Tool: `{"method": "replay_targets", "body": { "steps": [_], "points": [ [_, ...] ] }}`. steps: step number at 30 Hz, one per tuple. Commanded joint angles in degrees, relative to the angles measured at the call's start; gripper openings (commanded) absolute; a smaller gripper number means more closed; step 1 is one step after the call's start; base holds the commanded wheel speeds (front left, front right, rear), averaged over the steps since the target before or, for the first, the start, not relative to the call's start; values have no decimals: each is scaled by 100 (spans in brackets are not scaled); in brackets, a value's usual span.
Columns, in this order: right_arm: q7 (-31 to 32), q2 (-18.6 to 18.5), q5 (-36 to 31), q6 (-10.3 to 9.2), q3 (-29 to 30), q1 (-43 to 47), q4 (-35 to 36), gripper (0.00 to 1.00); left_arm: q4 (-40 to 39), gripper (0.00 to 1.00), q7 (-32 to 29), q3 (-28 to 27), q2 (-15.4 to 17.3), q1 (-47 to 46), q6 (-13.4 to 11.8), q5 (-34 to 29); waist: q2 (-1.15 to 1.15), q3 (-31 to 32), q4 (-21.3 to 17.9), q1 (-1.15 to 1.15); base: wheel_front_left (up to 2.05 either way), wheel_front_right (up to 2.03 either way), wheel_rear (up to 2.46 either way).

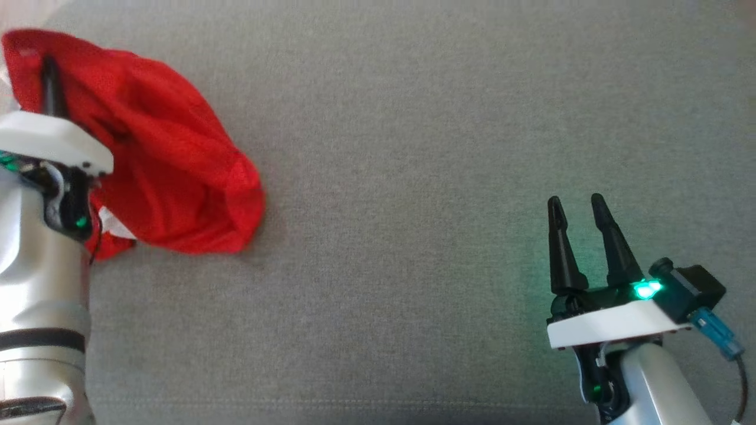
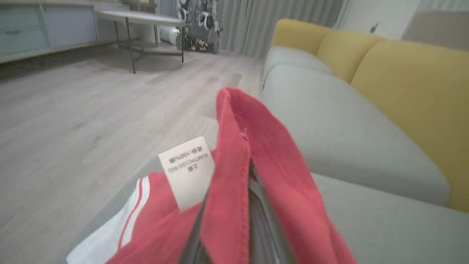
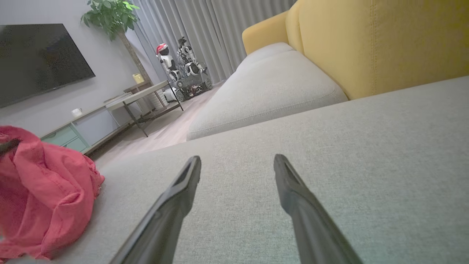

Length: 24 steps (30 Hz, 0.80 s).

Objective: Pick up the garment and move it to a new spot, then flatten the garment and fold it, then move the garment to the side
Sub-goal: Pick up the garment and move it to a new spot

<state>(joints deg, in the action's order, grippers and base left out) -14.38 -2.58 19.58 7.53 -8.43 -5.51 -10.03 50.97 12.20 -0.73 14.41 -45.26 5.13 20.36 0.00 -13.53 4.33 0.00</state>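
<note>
- Pick-up step: left gripper (image 1: 48,65) pinches the garment (image 1: 171,159), bunched at the sofa's (image 1: 413,177) left end.
- Right gripper (image 1: 577,206) hovers spread over the sofa's right.
- Next, probably: lift, carry toward sofa's middle.

Sofa seat (image 1: 413,177), grey woven fabric, near, stitched seam along its near edge; second grey seat cushion (image 3: 271,88), farther along the same sofa; mustard-yellow backrests (image 3: 384,44), on the right of both seats in the wrist views; pale wood-plank floor (image 2: 73,110), left of the sofa; slim table (image 2: 139,18), pale top, thin dark legs, far; low cabinet (image 3: 69,134), teal drawer fronts, far left; dark wall screen (image 3: 36,58) above it; potted plant (image 3: 110,14), far corner; grey curtains (image 3: 205,29), far wall; white-and-black wheeled machines (image 3: 183,69), one red-topped, before the curtains
</note>
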Motion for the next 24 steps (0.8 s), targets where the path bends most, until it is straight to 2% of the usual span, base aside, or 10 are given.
{"method": "replay_targets", "body": {
  "steps": [1, 4, 15, 24],
  "points": [
    [-62, -30, 62, -4, -156, -96, 149, 100, -392, 0, 146, -178, 300, -201, 18, 24, 0, 203, -81, 0, 0, 0, 0],
    [-62, -30, 122, -4, -163, -59, 129, 100, -696, 0, 218, -213, 250, -159, 27, 46, 0, 337, -120, 0, 0, 0, 0],
    [-62, -30, 271, -4, -152, 80, 58, 100, -2802, 0, 278, -305, -138, 300, -47, -42, 0, 813, -342, 0, 0, 0, 0],
    [-62, -30, 275, -4, -98, 96, 69, 100, -3605, 0, 140, 58, -528, 452, -80, -59, 0, 956, -587, 0, 0, 0, 0]
  ]
}}
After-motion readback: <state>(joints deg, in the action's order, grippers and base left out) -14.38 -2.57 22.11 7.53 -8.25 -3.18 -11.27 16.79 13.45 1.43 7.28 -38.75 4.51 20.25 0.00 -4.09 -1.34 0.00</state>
